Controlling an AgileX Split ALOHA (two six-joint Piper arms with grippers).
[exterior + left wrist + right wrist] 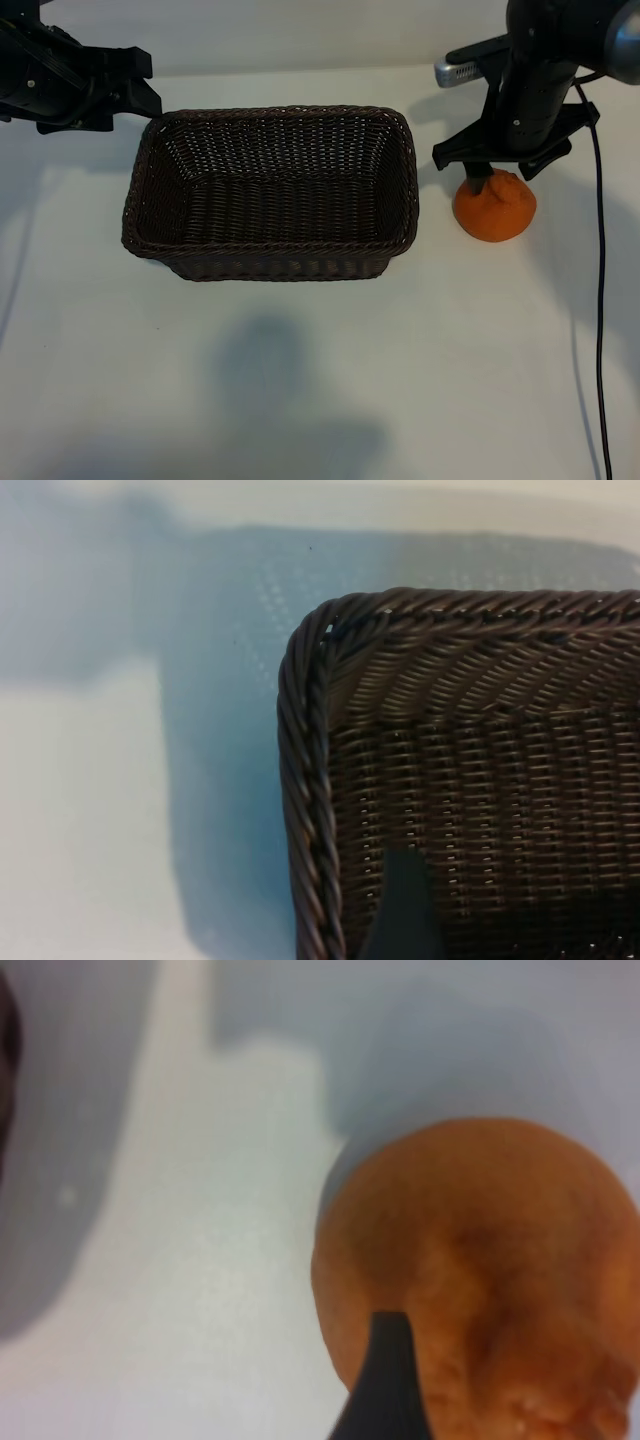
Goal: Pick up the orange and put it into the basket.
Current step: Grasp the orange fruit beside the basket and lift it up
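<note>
The orange (495,210) rests on the white table just right of the basket (408,190), a dark brown wicker one with nothing in it. My right gripper (508,178) hangs directly over the orange, open, its jaws low around the fruit's top. One dark finger (478,186) comes down at the orange's basket side. In the right wrist view the orange (480,1240) fills the lower right of the frame, and one fingertip (388,1360) lies across its skin. My left gripper (146,88) hovers open by the basket's far left corner, holding nothing.
The left wrist view shows the basket's braided corner rim (305,780) with one left finger (405,910) above the weave. A black cable (600,300) runs down the table's right side. Bare white table lies in front of the basket.
</note>
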